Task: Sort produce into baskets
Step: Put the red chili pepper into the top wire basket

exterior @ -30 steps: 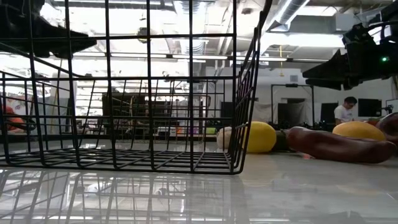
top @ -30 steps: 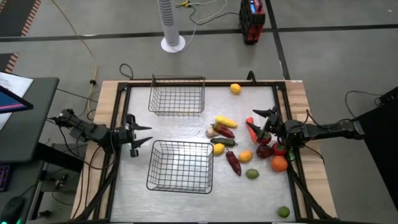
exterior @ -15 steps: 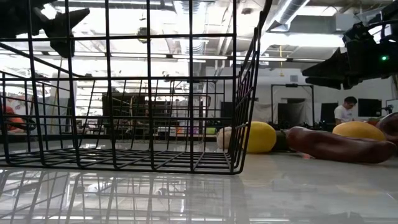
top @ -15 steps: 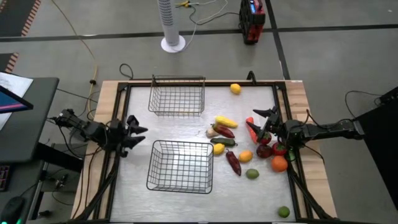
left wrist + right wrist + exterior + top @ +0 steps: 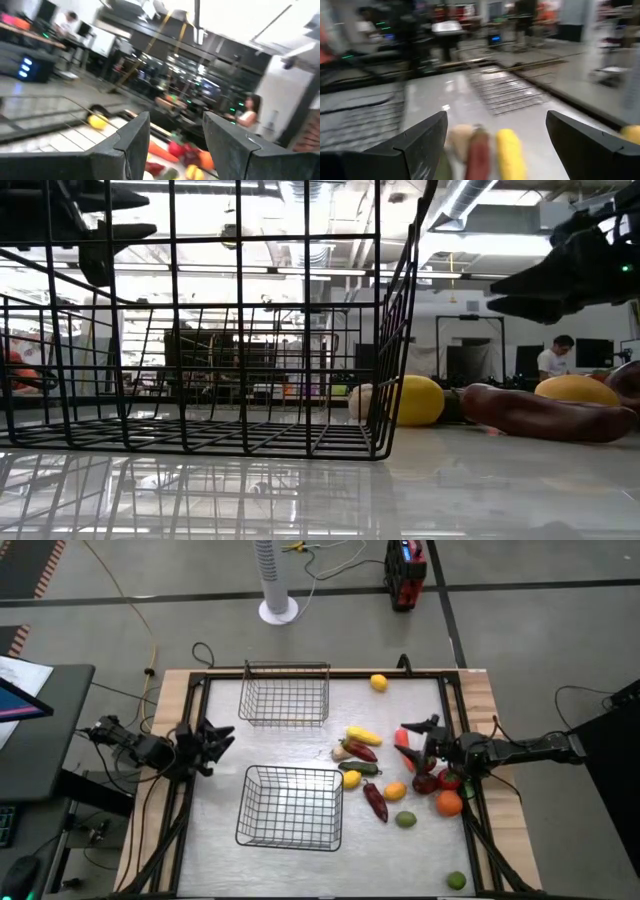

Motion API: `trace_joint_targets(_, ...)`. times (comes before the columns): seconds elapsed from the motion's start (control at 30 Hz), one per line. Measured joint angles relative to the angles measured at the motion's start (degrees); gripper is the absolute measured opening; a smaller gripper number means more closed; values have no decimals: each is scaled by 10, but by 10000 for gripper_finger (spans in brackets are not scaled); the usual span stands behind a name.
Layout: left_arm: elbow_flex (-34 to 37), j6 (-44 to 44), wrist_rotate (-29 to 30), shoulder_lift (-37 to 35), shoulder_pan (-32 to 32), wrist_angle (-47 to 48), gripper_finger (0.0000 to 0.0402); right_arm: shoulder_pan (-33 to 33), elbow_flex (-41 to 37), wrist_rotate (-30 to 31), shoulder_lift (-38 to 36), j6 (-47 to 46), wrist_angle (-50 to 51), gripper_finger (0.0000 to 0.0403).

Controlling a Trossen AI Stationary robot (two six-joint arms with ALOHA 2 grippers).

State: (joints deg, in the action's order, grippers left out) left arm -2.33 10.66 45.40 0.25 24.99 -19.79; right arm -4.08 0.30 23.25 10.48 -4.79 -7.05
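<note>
The produce lies in a cluster right of the table's middle: a long yellow piece [image 5: 363, 735], a long dark red one [image 5: 375, 800], an orange one [image 5: 449, 803], red ones [image 5: 425, 782] and green ones [image 5: 405, 819]. A yellow round one [image 5: 379, 682] lies alone at the far edge. The two wire baskets, far [image 5: 286, 692] and near [image 5: 290, 805], are empty. My right gripper [image 5: 413, 744] is open above a long red piece [image 5: 402, 737], raised off the table in the low view [image 5: 520, 292]. My left gripper [image 5: 218, 745] is open and empty at the left edge.
A green round piece [image 5: 456, 880] lies alone at the near right corner. A black frame [image 5: 190, 720] runs round the table's edge. A white fan stand [image 5: 277, 608] and a red case [image 5: 404, 575] stand on the floor beyond. People show in the room behind [image 5: 552, 358].
My left gripper has drawn back toward the table's left and far edges and tipped up, staying open. My right gripper has tipped and shifted a little over the long red piece, staying open. No produce has moved.
</note>
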Motion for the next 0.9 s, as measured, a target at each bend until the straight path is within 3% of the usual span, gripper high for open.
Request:
trace_joint_targets(0.17, -6, -10, 19, 2, -26, 3, 171, 0, 0, -66, 0, 8, -34, 365)
trace_joint_targets(0.3, -29, -20, 31, 32, -64, 33, 171, 5, 0, -35, 0, 3, -45, 365)
trace_joint_targets(0.43, -80, -19, 10, 106, -115, 60, 171, 28, 0, -21, 0, -38, -39, 365)
trace_joint_targets(0.73, -276, 19, -138, 375, -218, 163, 171, 41, 0, -26, 40, -102, -11, 338)
trace_joint_targets(0.9, -406, 21, -249, 529, -256, 230, 171, 28, 0, -73, 61, -140, -36, 325)
